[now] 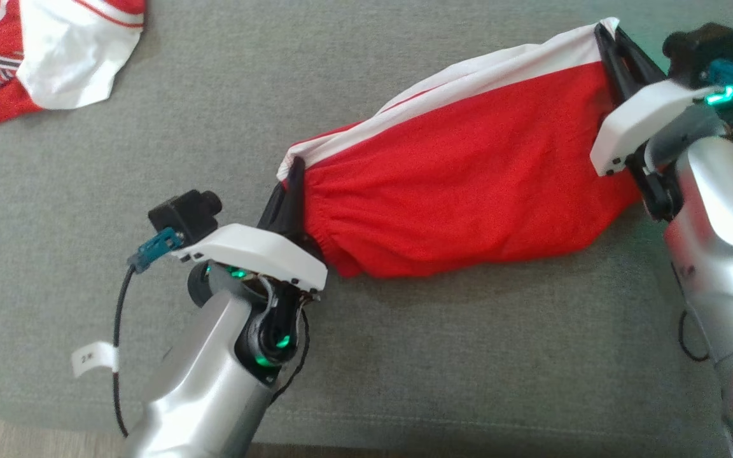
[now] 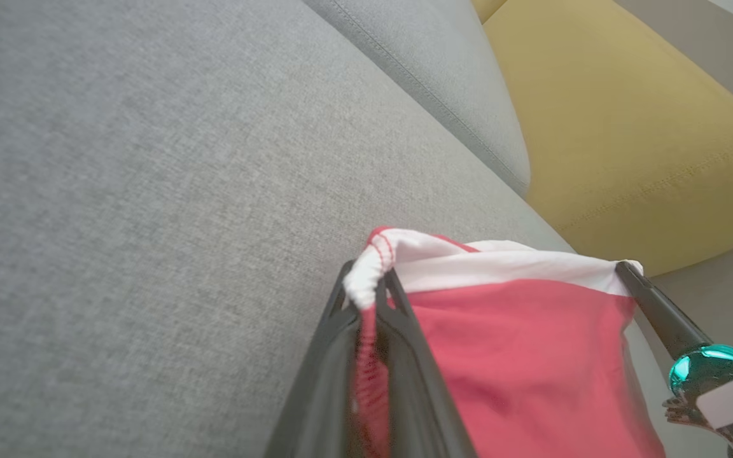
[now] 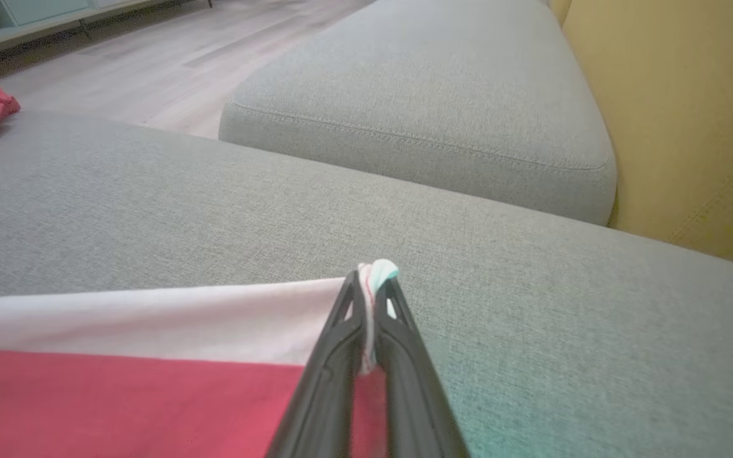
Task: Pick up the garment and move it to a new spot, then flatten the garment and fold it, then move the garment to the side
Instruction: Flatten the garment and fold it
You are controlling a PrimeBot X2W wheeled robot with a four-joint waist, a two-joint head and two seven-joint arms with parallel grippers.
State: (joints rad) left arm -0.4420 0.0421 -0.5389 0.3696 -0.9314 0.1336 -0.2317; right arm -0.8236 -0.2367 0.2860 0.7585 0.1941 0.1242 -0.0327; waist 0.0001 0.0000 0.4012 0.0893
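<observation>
The garment (image 1: 468, 165) is red with a white band along its upper edge, and it hangs stretched between my two grippers above the grey sofa seat. My left gripper (image 1: 296, 172) is shut on its left corner, where the white hem (image 2: 366, 273) bunches between the dark fingers. At the far right, my right gripper (image 1: 605, 35) is shut on the other corner, and the wrist view shows the white hem (image 3: 376, 277) pinched at the fingertips. The right gripper's finger (image 2: 656, 305) also appears in the left wrist view at the cloth's far corner.
Another red and white garment (image 1: 35, 57) lies at the top left of the grey seat (image 1: 277, 95). A second grey cushion (image 3: 417, 108) and a yellow backrest (image 3: 691, 114) stand beyond. Wooden floor (image 3: 150, 51) lies past the seat edge.
</observation>
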